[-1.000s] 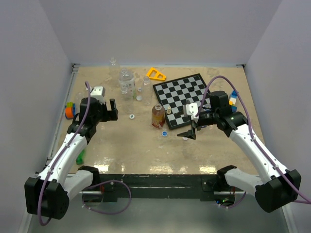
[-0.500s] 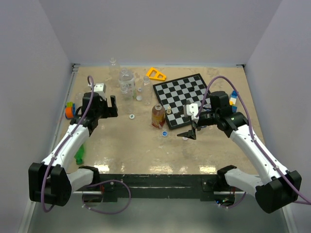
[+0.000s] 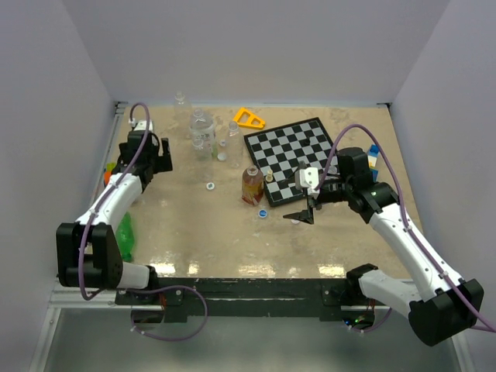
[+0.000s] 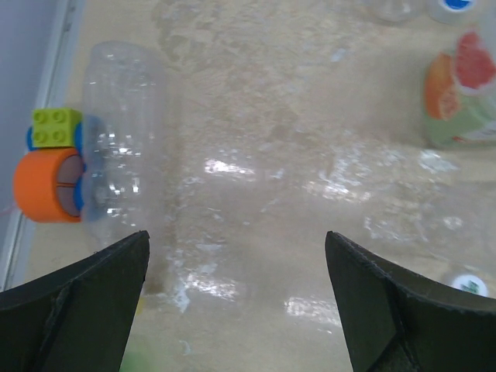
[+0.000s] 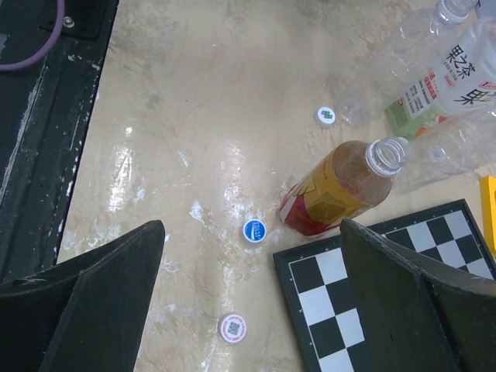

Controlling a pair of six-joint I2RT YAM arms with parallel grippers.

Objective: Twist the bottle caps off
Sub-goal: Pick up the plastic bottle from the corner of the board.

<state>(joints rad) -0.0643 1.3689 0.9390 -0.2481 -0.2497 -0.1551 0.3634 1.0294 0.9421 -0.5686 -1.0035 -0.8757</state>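
The amber-brown bottle (image 3: 252,184) stands beside the chessboard with its mouth bare, and shows again as the amber bottle (image 5: 341,190). A blue cap (image 5: 254,230) lies loose in front of it, to the left of my open right gripper (image 5: 252,224), which hovers above the table. A white cap with a red ring (image 5: 232,327) and a white-green cap (image 5: 325,116) also lie loose. My left gripper (image 4: 236,240) is open and empty near the left edge. A green bottle (image 3: 124,236) lies by the left arm. A clear labelled bottle (image 3: 201,132) stands at the back.
A clear label-less bottle (image 4: 124,139) lies next to an orange roll (image 4: 48,186) and a lime brick (image 4: 56,126) by the left wall. The chessboard (image 3: 294,155) fills the right middle, with an orange triangle (image 3: 248,118) behind it.
The left arm has swung its gripper away from the table's middle, back and toward the left wall. The right arm has barely shifted. Both grippers stay open.
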